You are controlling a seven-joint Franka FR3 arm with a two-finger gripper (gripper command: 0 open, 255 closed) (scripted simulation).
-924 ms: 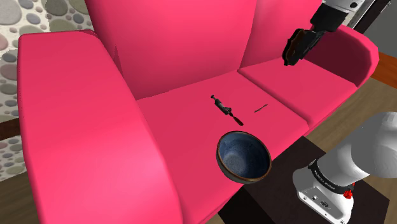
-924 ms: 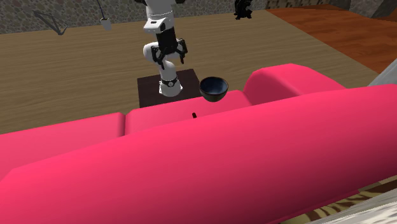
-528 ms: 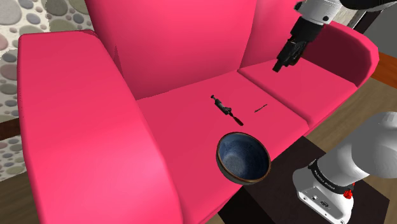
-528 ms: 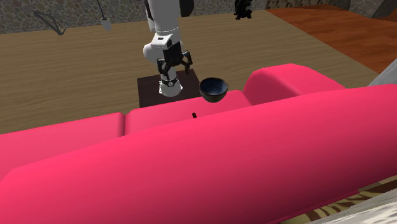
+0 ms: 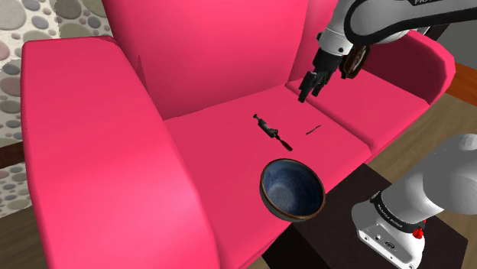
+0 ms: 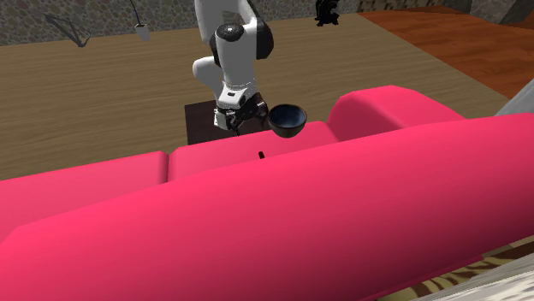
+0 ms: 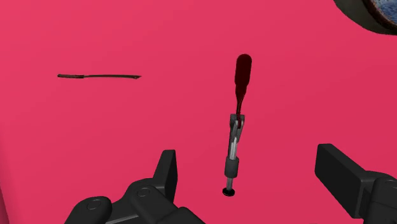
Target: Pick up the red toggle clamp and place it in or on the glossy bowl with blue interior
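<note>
Pink sofa [image 5: 92,137] cushion is the work surface, no counter anywhere. Big change over the last second: the arm [image 5: 382,19] has swung in from over the far cushion and dropped toward the seat, so the fingers [image 7: 167,173] now hang right above the clamp [image 7: 236,127]. They're spread wide apart with nothing in them. The clamp lies flat on the seat in the gap between them, untouched, metal foot nearest the fingers and red handle pointing away. A thin dark stick [image 7: 98,76] lies outside the fingers, well apart from the clamp. The bowl [image 5: 293,189] with the blue inside sits at the seat's front edge, past the handle end and a bit off to the side. I'd say the approach is basically lined up, so what's left is a straight drop and a squeeze on that skinny shaft, which looks easy to miss.
</note>
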